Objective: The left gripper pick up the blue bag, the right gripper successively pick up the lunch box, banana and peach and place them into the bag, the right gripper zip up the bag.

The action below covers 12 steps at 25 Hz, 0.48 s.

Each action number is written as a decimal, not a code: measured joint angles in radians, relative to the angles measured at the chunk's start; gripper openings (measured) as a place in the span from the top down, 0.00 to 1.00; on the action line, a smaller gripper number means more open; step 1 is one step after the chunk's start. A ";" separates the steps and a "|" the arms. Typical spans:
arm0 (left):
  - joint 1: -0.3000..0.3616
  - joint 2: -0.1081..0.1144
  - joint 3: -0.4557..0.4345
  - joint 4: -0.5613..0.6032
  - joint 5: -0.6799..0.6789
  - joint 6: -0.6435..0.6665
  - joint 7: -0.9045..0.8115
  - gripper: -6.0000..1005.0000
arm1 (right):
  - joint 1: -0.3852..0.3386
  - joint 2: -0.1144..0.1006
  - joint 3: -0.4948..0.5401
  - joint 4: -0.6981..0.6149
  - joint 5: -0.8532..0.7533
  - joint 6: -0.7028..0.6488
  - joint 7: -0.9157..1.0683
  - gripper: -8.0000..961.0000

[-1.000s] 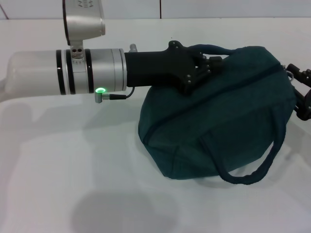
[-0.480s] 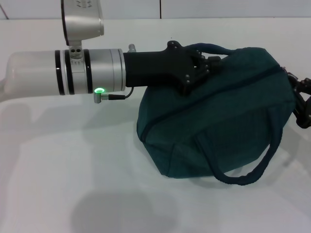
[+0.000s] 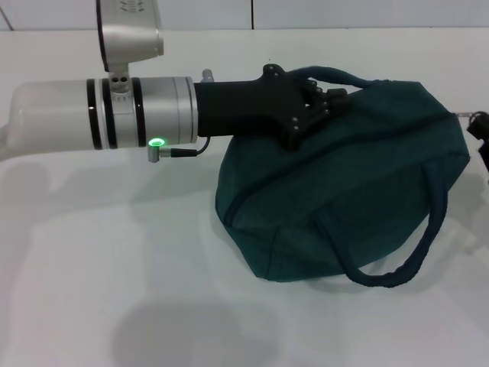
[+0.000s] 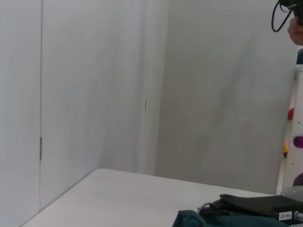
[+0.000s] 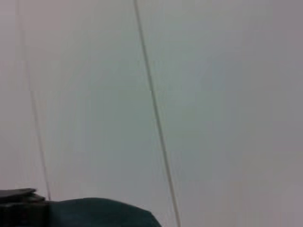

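A blue bag [image 3: 344,183] is standing upright on a white table [image 3: 114,290], toward the table's right edge, its long axis running from the near left up to the far right. A dark zipper line is crossing the fabric along that same diagonal, and the bag's rounded side is bulging toward the near edge. One rolled handle [image 3: 405,256] is looping loose from the near right of the bag and resting on the tabletop. Farther back, the left gripper [image 3: 321,99], on a silver-white arm with a green light [image 3: 158,142], is reaching in level from the table's left and is clamped on the bag's fabric beside the far handle [image 3: 336,74] at the bag's upper far left. At the right edge of the head view, beside the bag's far right end, only a sliver of the right gripper [image 3: 480,126] is showing; its fingers are nearly together.
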 joint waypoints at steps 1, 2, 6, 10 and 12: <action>-0.001 0.000 0.000 0.000 0.000 0.000 0.000 0.90 | 0.001 0.000 0.005 0.006 -0.001 0.002 0.004 0.98; -0.002 0.000 0.000 0.000 0.001 -0.001 0.000 0.90 | 0.003 0.000 0.006 0.011 -0.001 0.005 0.005 0.98; -0.006 0.000 0.000 -0.002 0.003 -0.002 0.000 0.90 | 0.005 0.000 0.003 0.017 -0.009 0.037 0.027 0.98; -0.007 0.000 0.000 -0.003 0.003 -0.002 0.000 0.90 | 0.007 -0.001 0.002 0.017 -0.042 0.067 0.057 0.98; -0.007 0.000 0.000 -0.003 0.003 -0.002 0.000 0.90 | 0.009 -0.001 0.002 0.017 -0.061 0.069 0.058 0.98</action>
